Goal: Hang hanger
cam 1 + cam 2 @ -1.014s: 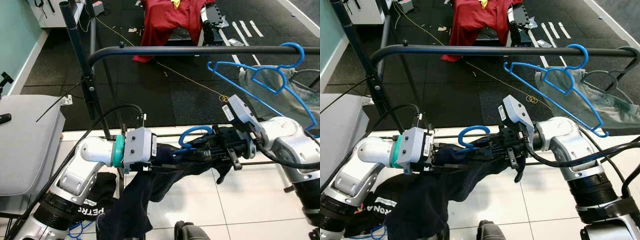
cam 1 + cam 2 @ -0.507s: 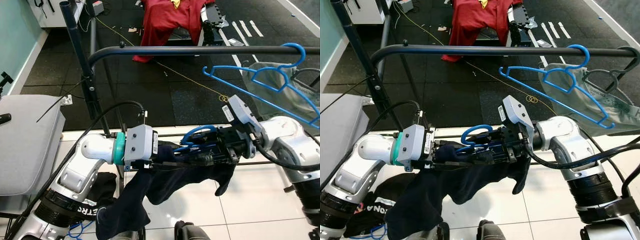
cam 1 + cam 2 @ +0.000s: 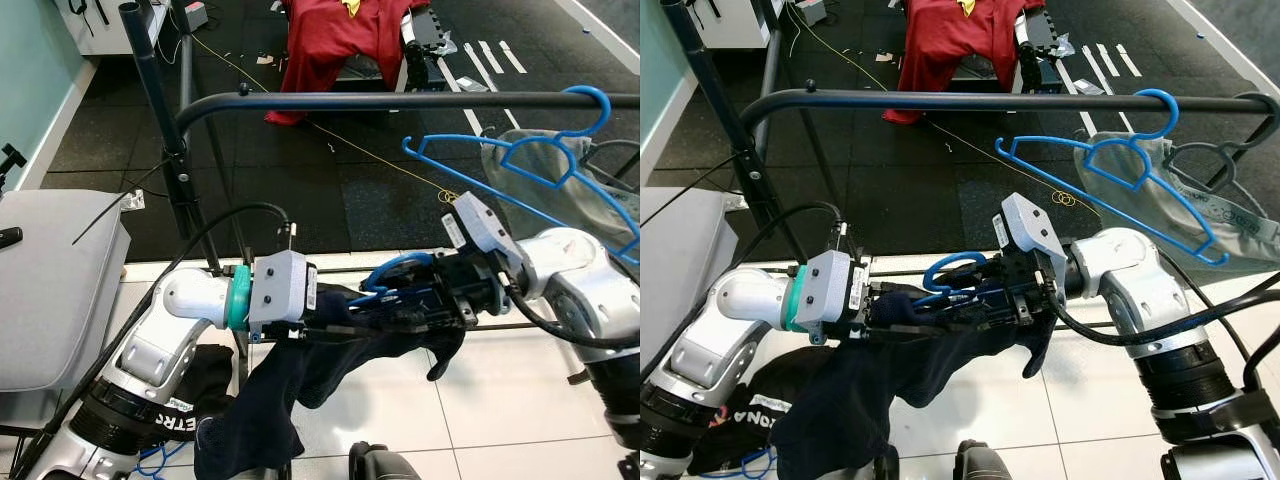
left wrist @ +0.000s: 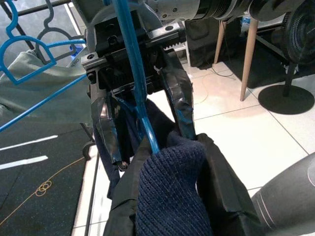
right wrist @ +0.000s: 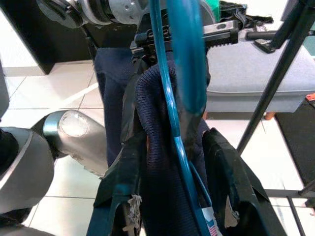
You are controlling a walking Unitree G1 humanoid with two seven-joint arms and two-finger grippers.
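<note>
Nearest the camera, a dark knit garment (image 3: 290,385) hangs over the floor tiles (image 3: 500,400), draped on a blue hanger (image 3: 952,280) that both arms hold between them, well below the rail (image 3: 400,100). The left gripper (image 3: 335,322) has its jaws pressed on garment and hanger from the robot's left; the right gripper (image 3: 985,300) faces it, its jaws open around the hanger's blue wire with the knit bunched between them, as the right wrist view shows. Compared with a second ago, the pair has barely moved, and the cloth and the hook look much the same. Judged from this, the hanger is being seated in the garment or readied for lifting, and hanging is not yet begun. Beyond, an empty blue hanger (image 3: 520,165) hangs on the rail at the right, swung slightly leftward. Farthest, a red garment (image 3: 335,40) lies over a piece of furniture on dark flooring.
</note>
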